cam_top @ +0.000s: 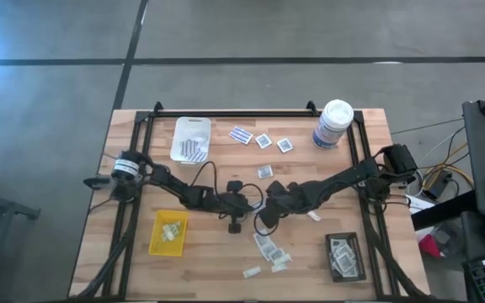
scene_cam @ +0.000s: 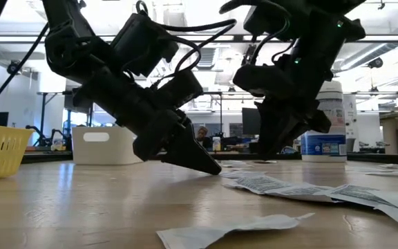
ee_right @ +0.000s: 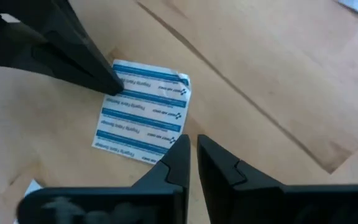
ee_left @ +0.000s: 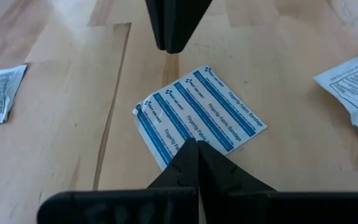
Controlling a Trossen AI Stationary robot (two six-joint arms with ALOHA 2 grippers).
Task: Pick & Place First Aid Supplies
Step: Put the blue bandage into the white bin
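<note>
Left arm: reaches from the left edge toward the centre of the wooden slatted worktop [cam_top: 226, 252], bent low; left gripper [ee_left: 188, 149] tip down, fingers pressed together with their tips on one edge of the blue-and-white striped flat bandage packet [ee_left: 197, 115].
Right arm: comes in from the right edge to meet it; right gripper [ee_right: 191, 149] just beside the opposite edge of the same packet [ee_right: 143, 112], fingers a narrow slit apart, holding nothing.
Packet: lies flat on the worktop between the two grippers, mid-table.
Surroundings: loose white printed packets [cam_top: 269, 248] scattered nearby; tall white canister with blue label [cam_top: 333, 124] stands at the far right.
White tray [cam_top: 185, 128]: holds striped packets.
Yellow tray [cam_top: 158, 240]: holds pale strips.
Black tray [cam_top: 343, 268]: holds white square packets.
</note>
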